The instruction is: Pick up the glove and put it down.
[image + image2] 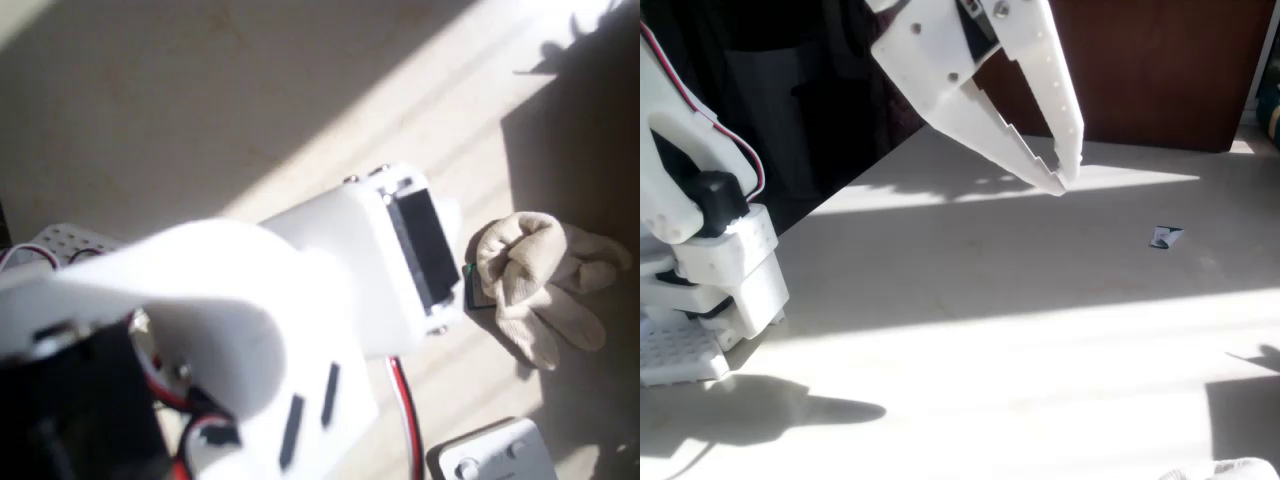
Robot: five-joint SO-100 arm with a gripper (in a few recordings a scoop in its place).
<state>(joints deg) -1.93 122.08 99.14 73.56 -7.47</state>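
White arm [250,300] nearest the overhead lens, jaws clenched empty in the fixed view, glove [535,280] flat on table [970,330]

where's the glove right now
In the overhead view the glove lies on the table at the right side, just right of the arm's white wrist housing.

In the overhead view we find the glove [535,280] lying on the table [200,100] at the right, with the arm [300,300] to its left and a small card [472,285] just beside the glove's left edge. In the fixed view the gripper [1060,180] hangs above the far part of the table [990,320], the arm's base [710,290] sits at the left, and a small card [1164,237] lies to the right of the fingertips, apart from them.
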